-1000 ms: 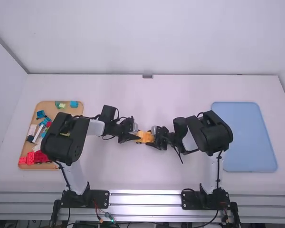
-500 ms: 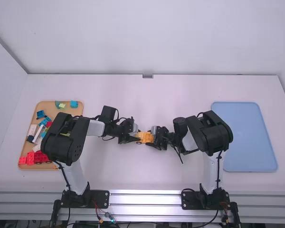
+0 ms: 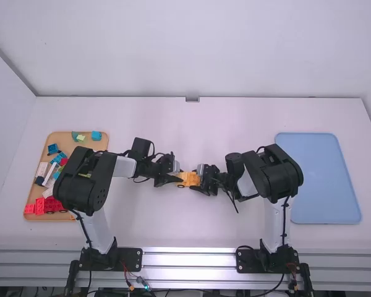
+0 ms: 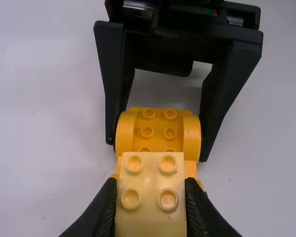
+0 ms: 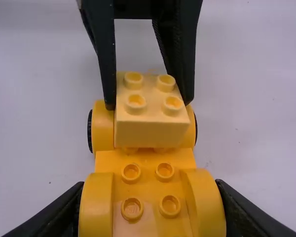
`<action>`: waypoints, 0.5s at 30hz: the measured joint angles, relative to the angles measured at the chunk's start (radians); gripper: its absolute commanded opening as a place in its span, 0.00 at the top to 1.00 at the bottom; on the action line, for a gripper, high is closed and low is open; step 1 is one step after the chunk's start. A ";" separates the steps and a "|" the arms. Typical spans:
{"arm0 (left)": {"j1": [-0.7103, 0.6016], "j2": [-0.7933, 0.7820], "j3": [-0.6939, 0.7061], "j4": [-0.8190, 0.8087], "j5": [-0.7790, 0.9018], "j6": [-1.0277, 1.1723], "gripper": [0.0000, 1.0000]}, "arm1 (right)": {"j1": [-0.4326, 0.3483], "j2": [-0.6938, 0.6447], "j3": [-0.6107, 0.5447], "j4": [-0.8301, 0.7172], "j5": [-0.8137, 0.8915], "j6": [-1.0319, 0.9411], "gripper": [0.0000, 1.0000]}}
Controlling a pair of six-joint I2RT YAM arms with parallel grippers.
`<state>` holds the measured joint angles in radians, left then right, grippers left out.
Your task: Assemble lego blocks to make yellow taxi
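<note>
Mid-table, my left gripper [image 3: 174, 179] and my right gripper [image 3: 201, 179] face each other over the orange-yellow car base [image 3: 191, 178]. In the left wrist view my left gripper [image 4: 151, 197] is shut on a pale yellow four-stud block [image 4: 151, 170], held over one end of the car base [image 4: 158, 129]. My right gripper [image 5: 152, 207] is shut on the other end of the car base [image 5: 150, 185], across its fenders. The pale yellow block [image 5: 150, 116] sits over the far fenders in the right wrist view; whether it is pressed fully down I cannot tell.
An orange-brown tray [image 3: 99, 145] at the left holds red, blue, green and white pieces, partly under the left arm. A flat blue tray [image 3: 318, 179] lies at the right. Both forearms stretch low across the middle of the white table [image 3: 191, 229].
Both arms have stayed nearly still, with the left gripper and the car base shifting only very slightly since the first frame.
</note>
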<state>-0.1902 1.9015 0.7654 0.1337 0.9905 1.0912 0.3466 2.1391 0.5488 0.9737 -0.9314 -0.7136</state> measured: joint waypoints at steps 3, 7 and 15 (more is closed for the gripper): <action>-0.002 0.000 -0.003 0.009 0.001 0.004 0.54 | 0.000 0.000 0.000 0.000 -0.001 0.000 0.37; -0.002 0.000 -0.005 0.010 -0.008 0.000 0.36 | 0.000 0.000 0.000 0.000 0.000 0.000 0.37; 0.002 0.000 0.008 -0.046 0.058 -0.003 0.34 | 0.000 0.000 0.000 0.000 0.000 0.000 0.37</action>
<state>-0.1886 1.9011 0.7731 0.0875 1.0485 1.0878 0.3466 2.1395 0.5484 0.9733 -0.9318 -0.7136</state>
